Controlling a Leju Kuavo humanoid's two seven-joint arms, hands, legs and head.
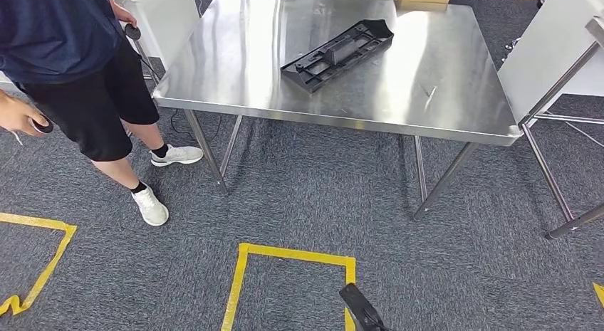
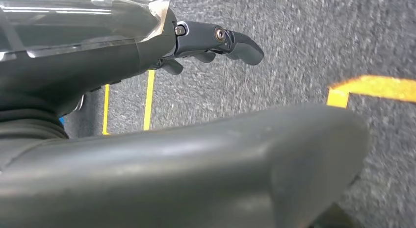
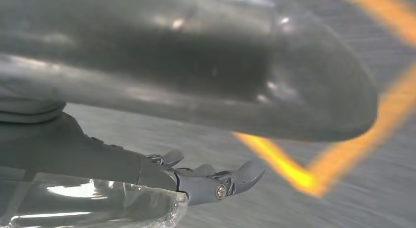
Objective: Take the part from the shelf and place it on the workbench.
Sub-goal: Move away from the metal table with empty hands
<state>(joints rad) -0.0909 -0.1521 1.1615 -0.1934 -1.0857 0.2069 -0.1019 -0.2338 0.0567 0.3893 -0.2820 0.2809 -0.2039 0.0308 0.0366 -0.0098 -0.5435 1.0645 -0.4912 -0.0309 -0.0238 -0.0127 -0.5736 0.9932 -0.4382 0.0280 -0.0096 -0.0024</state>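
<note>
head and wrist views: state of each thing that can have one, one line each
black part: lying flat on the workbench, held by nothing
workbench: standing on the carpet, carrying the part
left hand: holding nothing, hanging over the carpet
right hand: holding nothing, fingers extended
person: standing beside the workbench

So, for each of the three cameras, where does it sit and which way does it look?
Head view: high on the robot, facing forward and down at the steel workbench with the black part on it, a person beside it, and grey carpet with yellow tape.
Left wrist view: behind the left hand, looking at the carpet; the hand holds nothing.
Right wrist view: behind the right hand, blurred, also toward the floor; the hand holds nothing.
Shared: both wrist views show carpet and yellow tape.
</note>
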